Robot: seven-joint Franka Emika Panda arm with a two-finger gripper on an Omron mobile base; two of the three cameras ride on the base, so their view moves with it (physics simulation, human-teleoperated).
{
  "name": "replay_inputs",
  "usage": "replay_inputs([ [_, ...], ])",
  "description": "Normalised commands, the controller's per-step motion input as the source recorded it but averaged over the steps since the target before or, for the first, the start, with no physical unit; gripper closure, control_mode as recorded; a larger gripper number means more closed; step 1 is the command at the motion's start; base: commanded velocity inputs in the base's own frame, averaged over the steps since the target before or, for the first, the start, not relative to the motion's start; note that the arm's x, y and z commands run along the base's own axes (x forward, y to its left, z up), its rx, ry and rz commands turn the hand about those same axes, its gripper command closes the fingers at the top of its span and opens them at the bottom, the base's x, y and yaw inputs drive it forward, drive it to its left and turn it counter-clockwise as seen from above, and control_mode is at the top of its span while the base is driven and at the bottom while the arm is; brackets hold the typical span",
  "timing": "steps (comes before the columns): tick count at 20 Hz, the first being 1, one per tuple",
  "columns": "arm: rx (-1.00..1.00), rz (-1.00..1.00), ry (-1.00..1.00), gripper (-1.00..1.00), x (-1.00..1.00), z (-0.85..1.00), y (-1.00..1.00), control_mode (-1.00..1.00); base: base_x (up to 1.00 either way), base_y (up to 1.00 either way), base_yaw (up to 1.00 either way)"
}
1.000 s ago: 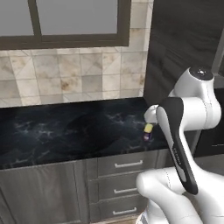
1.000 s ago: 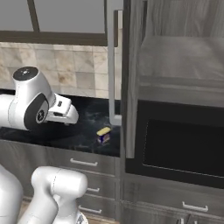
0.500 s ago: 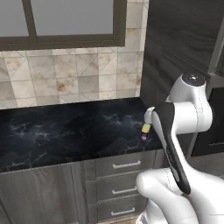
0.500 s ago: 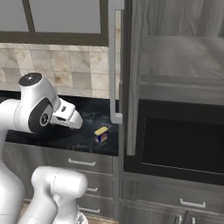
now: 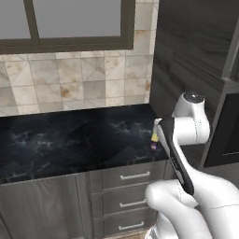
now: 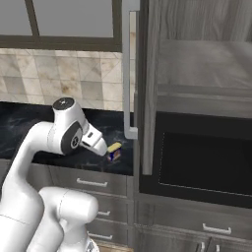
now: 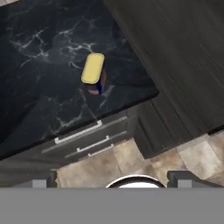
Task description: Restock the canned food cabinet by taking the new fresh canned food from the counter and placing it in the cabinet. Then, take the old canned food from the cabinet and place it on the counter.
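The new fresh canned food [image 7: 93,72], a short can with a yellow lid and a blue-purple label, stands near the front right edge of the black counter [image 5: 70,140]. It is half hidden behind my arm as the can [image 5: 153,141] and sits just left of the open door as the can [image 6: 114,150]. My gripper [image 7: 113,179] hangs above and apart from it, fingers wide apart, nothing held. The hand [image 6: 95,142] points at the can from the left. The cabinet [image 6: 206,64] door is open, its silver handle [image 6: 129,74] beside the can. The old can is out of view.
Grey drawers [image 5: 135,176] with short handles run under the counter. A dark recess [image 6: 206,157] sits below the cabinet shelf. A tiled wall and a window [image 5: 70,23] rise behind the counter. The open door's edge [image 6: 147,98] stands close to the can's right.
The arm has come down and the hand has moved closer to the yellow-lidded can. The can has stayed in place on the counter.
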Motion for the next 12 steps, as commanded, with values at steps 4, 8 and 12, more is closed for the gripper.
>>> replay_inputs([
  [4, 0.00, -0.09, 0.05, -1.00, 0.95, -0.30, 0.00, -1.00, 0.00, 0.00, 0.00],
  [8, 0.00, -0.08, 0.05, -1.00, 0.83, -0.09, 0.00, -1.00, 0.00, 0.00, 0.00],
  [12, 0.00, -0.02, 0.09, -1.00, 0.22, -0.07, 0.00, -1.00, 0.00, 0.00, 0.00],
])
